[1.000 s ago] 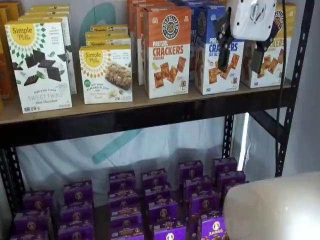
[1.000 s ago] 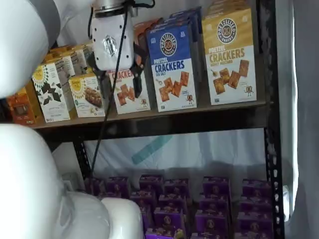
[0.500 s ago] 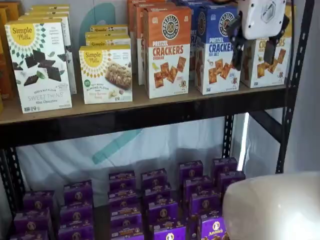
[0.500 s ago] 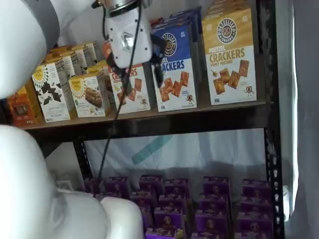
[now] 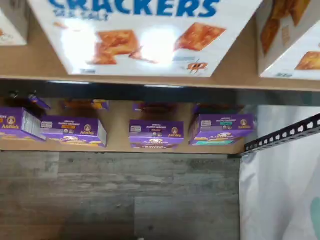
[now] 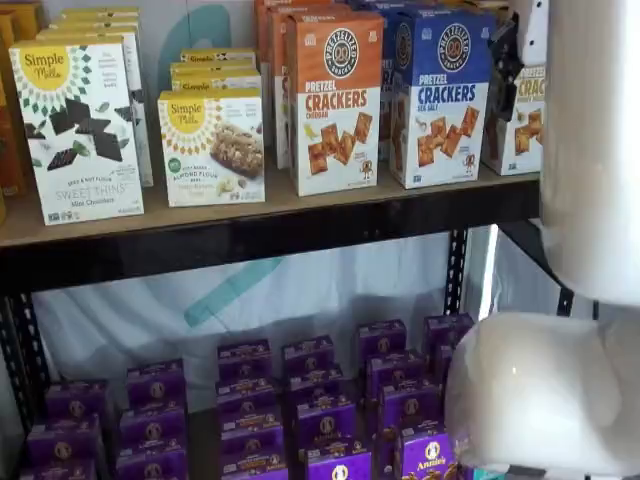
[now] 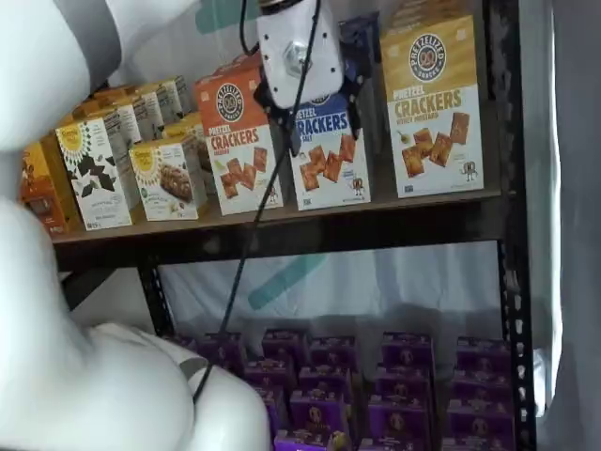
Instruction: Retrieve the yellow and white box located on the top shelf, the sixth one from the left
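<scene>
The gripper (image 7: 320, 117) has slid right, before the Sea Salt box (image 7: 328, 141), jaws apart and empty; the yellow and white box (image 7: 435, 108) remains untouched.

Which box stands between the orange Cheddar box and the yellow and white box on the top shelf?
The blue Sea Salt box stands between the Cheddar box and the yellow and white box on the top shelf; the gripper hangs before it.
</scene>
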